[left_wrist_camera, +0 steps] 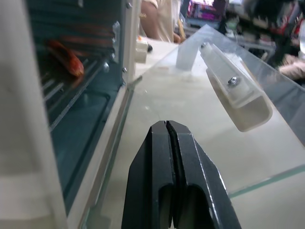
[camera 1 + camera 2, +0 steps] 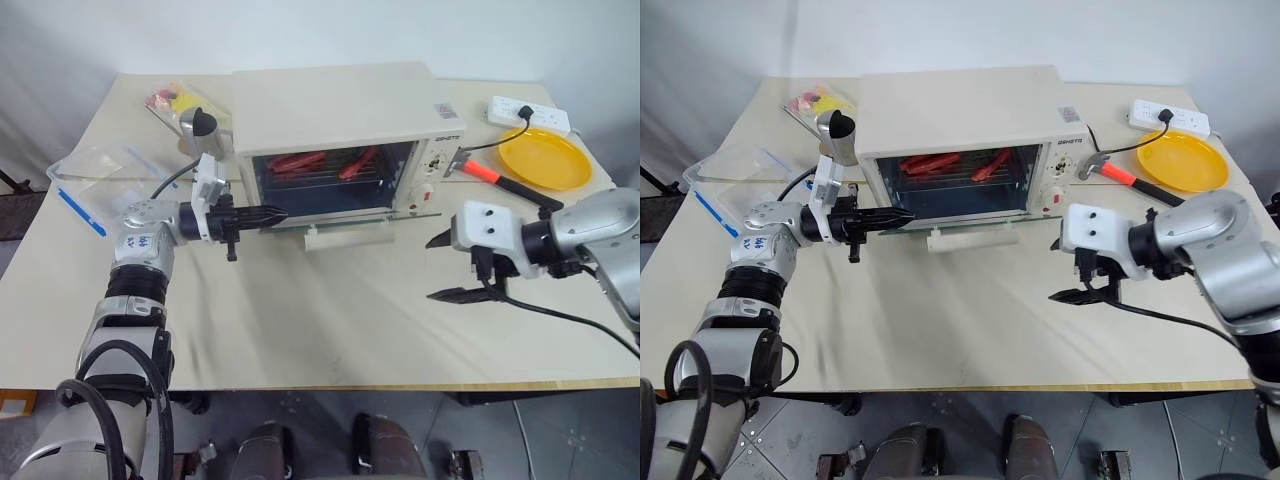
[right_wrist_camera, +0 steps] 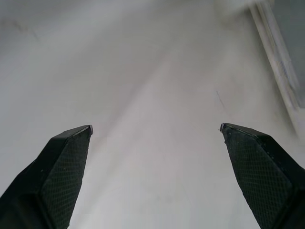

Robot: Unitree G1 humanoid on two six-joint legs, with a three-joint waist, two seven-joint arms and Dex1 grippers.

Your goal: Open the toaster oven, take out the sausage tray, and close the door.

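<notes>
Left fingers [image 2: 272, 214] pressed together over the lowered door [image 2: 345, 226]; right fingers [image 2: 448, 266] spread wide above the desk [image 2: 320, 320].

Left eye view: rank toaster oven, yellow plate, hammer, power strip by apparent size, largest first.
1. toaster oven
2. yellow plate
3. hammer and power strip: the hammer looks longer but the strip wider, and a gripper partly hides the hammer's handle, so I won't rank them.
</notes>
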